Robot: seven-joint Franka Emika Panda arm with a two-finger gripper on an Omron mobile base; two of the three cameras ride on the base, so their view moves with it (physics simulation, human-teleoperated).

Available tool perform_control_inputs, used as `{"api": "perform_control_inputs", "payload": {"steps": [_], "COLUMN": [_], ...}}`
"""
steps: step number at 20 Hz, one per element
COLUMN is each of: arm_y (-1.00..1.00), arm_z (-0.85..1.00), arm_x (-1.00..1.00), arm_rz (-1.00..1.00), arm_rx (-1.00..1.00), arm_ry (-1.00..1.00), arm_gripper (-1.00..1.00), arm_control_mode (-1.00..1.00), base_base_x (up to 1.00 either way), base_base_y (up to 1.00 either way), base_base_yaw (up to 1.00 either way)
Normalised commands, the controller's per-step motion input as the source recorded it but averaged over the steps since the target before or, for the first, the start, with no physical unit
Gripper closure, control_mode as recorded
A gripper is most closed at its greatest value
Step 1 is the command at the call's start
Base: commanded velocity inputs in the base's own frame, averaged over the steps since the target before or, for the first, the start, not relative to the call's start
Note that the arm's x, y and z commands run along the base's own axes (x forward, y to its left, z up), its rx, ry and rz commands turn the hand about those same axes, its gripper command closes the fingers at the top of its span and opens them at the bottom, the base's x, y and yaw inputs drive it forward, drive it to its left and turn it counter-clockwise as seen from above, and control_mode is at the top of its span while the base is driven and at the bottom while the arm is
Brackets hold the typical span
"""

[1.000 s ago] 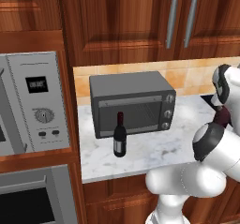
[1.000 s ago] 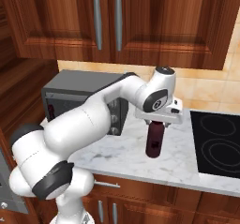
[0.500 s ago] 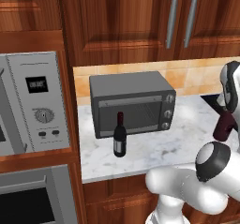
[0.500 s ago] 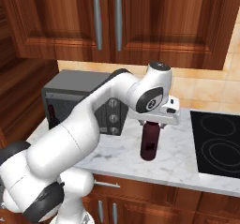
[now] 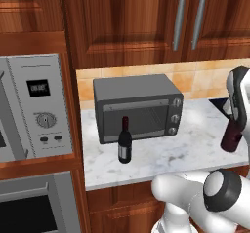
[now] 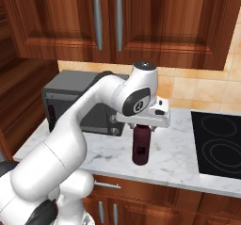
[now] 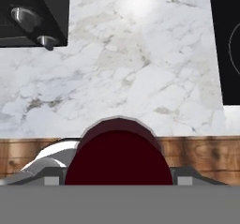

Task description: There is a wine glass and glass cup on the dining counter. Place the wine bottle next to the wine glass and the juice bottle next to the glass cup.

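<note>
So the gripper (image 6: 141, 124) is clamped down on the top of the juice bottle (image 6: 141, 146), a chunky dark maroon one. The bottle hangs straight down from the hand, upright. In the right base view that's about dead centre of the frame. In the left base view the gripper (image 5: 234, 119) and the juice bottle (image 5: 231, 136) sit way over at the right edge, mid height.

In the hand view the round maroon top of the juice bottle (image 7: 119, 160) fills the bottom middle and the gripper's fingers show on either side, closed against it. Behind the bottle in that view there's the front edge of the marble counter (image 7: 136, 78), with a wood strip below it. The bottle looks to be over that front edge, but I can't tell if its base is touching anything.

Moving outward, the black cooktop (image 6: 219, 146) is to the right of the bottle in the right base view. The grey toaster oven (image 6: 77, 107) is to the left, partly behind the arm.

The wine bottle (image 5: 125, 141) is the slim dark one with the reddish neck and pale label. It's standing upright on the counter (image 5: 195, 149) just in front of the toaster oven (image 5: 136, 107), at its lower left corner, a bit left of centre in the left base view. It's well apart from the hand.

There's a grey oven panel (image 5: 41, 105) at far left and wooden cabinets (image 5: 146, 22) along the top.
</note>
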Motion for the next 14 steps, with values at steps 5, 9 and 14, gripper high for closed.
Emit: {"api": "perform_control_inputs", "payload": {"steps": [5,9,14], "arm_y": [0.07,0.0,0.0], "arm_z": [0.0,0.0,0.0], "arm_x": [0.0,0.0,0.0], "arm_rz": [0.0,0.0,0.0], "arm_rx": [-0.06,0.0,0.0], "arm_ry": [0.03,0.0,0.0], "arm_gripper": [1.0,1.0,1.0], "arm_control_mode": [1.0,1.0,1.0], "base_base_x": [0.0,-0.06,-0.43], "base_base_y": [0.02,0.0,0.0], "base_base_yaw": [0.0,-0.01,-0.16]}}
